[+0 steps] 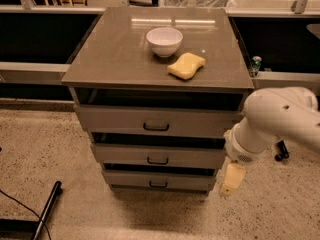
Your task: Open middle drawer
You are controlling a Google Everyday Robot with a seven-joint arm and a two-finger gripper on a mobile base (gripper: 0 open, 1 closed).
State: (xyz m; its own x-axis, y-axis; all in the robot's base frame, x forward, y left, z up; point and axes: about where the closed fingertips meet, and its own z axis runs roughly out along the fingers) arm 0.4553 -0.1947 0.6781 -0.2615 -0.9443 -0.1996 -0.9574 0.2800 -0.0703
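The cabinet has three grey-beige drawers. The middle drawer (158, 156) has a flat front with a small dark pull handle (158, 160) and sits between the taller top drawer (156, 122) and the slimmer lowest drawer (158, 181). My white arm (277, 121) comes in from the right. My gripper (231, 180), a pale yellow piece hanging down, is at the cabinet's lower right corner, right of the middle drawer and clear of its handle.
On the cabinet top (115, 54) stand a white bowl (164, 41) and a yellow sponge (186, 65). A green can (255, 65) is on a ledge at the right. A dark pole (46, 210) and cable lie on the speckled floor at the lower left.
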